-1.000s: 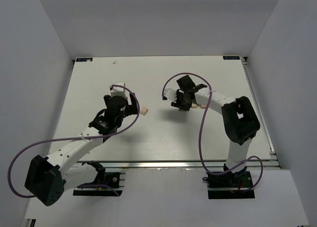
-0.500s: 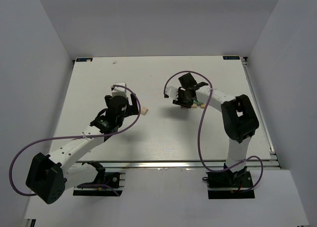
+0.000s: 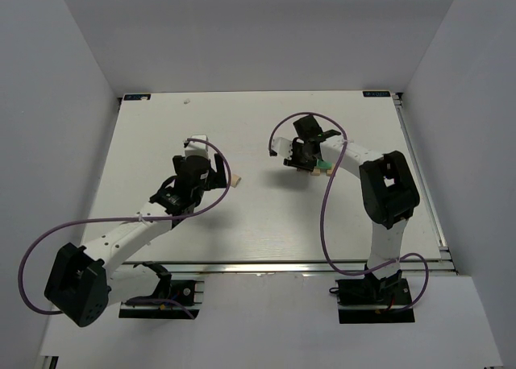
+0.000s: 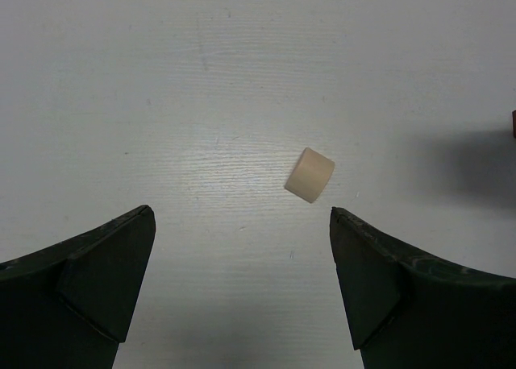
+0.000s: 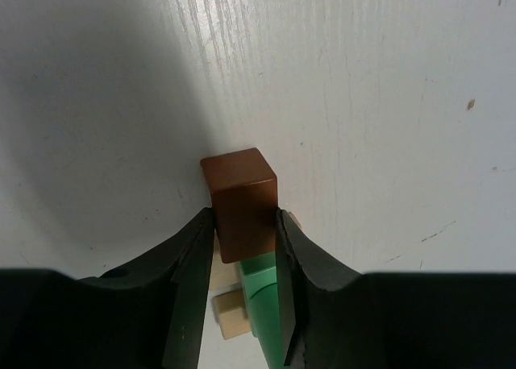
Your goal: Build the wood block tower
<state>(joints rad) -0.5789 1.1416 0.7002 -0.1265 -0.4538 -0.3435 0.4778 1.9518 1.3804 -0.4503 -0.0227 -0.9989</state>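
Bright even light, soft shadows, sharp

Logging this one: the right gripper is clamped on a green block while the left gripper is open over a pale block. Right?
Not quite. The right wrist view shows the right gripper clamped on the brown block; the green block only shows next to it. The left gripper is indeed open over the pale block.

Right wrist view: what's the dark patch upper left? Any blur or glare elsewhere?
Right wrist: soft shadow on the table, no glare; the brown block in the right gripper is sharp. Left wrist: even light, pale block crisp, a diffuse shadow at the right edge. Top external: flat light, faint shadows under the arms, blocks too small to resolve.
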